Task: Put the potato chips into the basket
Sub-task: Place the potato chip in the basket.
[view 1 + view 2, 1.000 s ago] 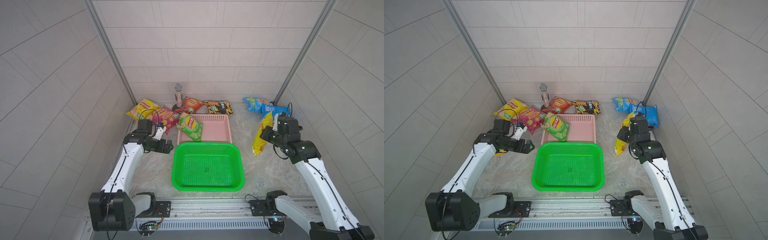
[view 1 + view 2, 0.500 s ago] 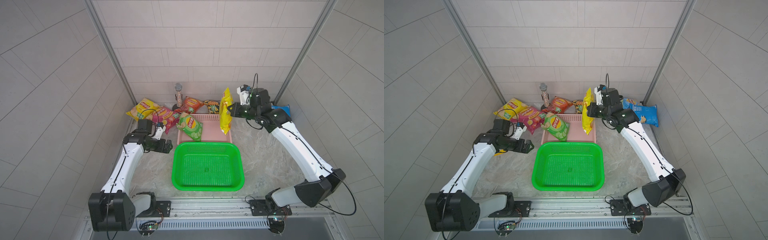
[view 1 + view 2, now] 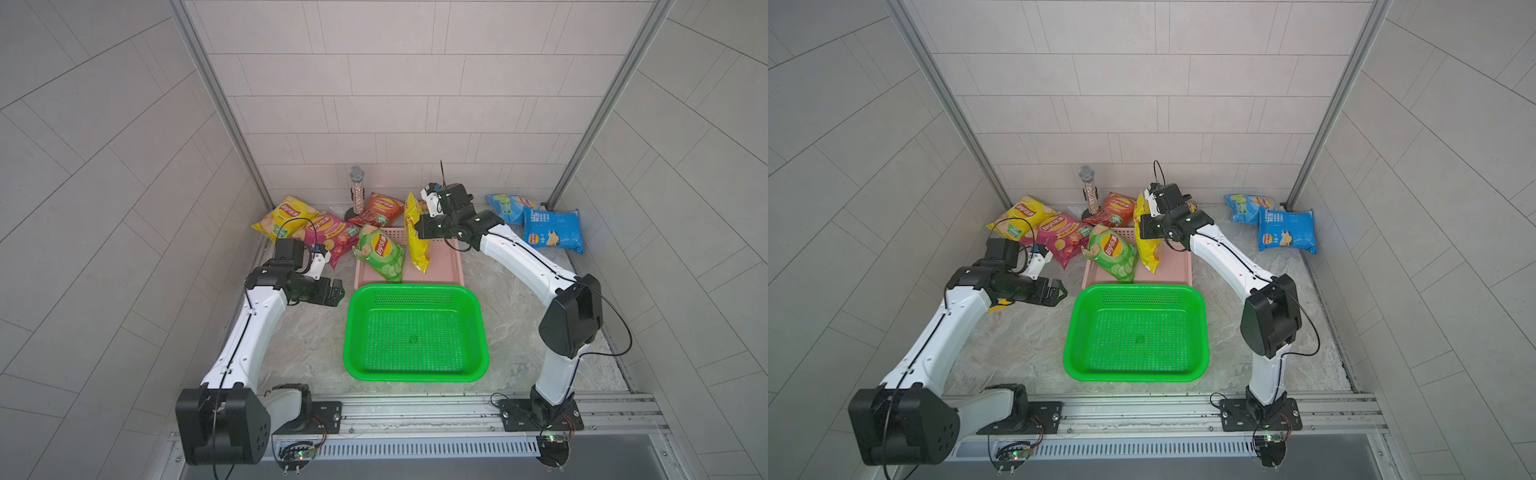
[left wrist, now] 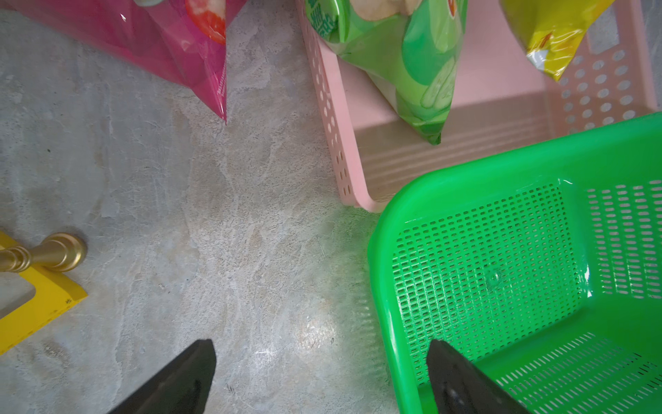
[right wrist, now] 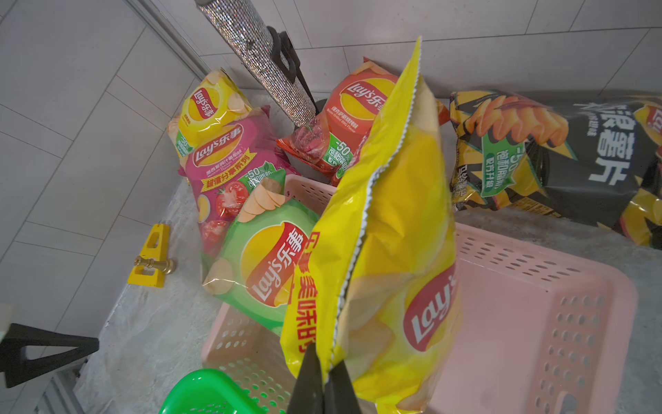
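Since a second ago the right arm has swung in from the 3 o'clock side of the bench. Its right hand (image 3: pixel 420 227) now hangs over the pink basket (image 3: pixel 451 266), clenched on the crimped edge of a held yellow bag (image 3: pixel 415 245) of chips. The bag dangles upright above the basket's floor (I cannot tell whether its lower corner touches). The left arm has not budged. The left hand (image 3: pixel 333 293) hovers with jaws spread wide, grasping nothing, just off the green basket (image 3: pixel 415 291) at its 10 o'clock corner.

The bench (image 3: pixel 307 345) is a grey, marbled, stone-look top, closed in by pale tiled walls, with a metal rail (image 3: pixel 415 411) along the 6 o'clock edge. The green basket sits mid-bench, with the pink one right behind it at 12 o'clock. A green bag (image 3: pixel 380 254) leans over the pink basket's 9 o'clock rim. A magenta bag (image 3: pixel 328 232) and a second yellow bag (image 3: pixel 282 214) lie at 10 o'clock. A red bag (image 3: pixel 382 208) sits beside the glittery microphone (image 3: pixel 356 195) near 12. A black bag (image 5: pixel 573 161) lies along the back wall, and two blue bags (image 3: pixel 550 230) lie at 2 o'clock.
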Controlling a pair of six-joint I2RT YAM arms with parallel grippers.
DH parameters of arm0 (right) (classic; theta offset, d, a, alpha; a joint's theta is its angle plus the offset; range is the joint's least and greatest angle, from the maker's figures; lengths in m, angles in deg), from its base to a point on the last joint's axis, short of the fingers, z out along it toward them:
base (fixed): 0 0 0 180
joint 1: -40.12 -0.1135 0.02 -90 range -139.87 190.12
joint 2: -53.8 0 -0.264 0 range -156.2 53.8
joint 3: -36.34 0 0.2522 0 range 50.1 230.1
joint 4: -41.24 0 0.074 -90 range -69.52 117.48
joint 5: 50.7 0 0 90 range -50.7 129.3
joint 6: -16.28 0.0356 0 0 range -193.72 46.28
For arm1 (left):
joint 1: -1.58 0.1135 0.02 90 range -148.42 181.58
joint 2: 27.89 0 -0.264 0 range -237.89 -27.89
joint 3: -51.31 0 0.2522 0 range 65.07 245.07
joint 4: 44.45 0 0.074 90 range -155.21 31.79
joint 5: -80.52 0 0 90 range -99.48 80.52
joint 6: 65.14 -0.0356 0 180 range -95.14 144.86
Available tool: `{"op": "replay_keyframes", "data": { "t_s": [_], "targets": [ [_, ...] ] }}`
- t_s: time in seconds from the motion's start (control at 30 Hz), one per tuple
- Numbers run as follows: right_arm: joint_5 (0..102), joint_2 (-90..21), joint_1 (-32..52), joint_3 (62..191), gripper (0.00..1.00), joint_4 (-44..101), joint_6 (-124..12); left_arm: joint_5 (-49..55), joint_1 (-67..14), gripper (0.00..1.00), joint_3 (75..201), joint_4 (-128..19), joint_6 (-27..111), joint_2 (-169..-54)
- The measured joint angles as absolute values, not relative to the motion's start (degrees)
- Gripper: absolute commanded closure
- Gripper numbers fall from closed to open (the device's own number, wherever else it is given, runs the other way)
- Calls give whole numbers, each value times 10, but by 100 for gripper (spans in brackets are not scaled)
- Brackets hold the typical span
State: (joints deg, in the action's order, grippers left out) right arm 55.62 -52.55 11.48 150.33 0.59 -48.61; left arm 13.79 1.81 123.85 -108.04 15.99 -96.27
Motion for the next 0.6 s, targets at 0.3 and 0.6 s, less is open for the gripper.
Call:
{"op": "replay_keyframes", "data": {
  "t_s": [0.3, 0.6],
  "targets": [
    [542, -537, 100, 1441, 100, 93, -522, 136, 18, 0, 1239, -1080, 160, -962],
    [523, -552, 80, 1380, 96, 178, -551, 136, 18, 0, 1239, -1080, 160, -962]
  ]
}}
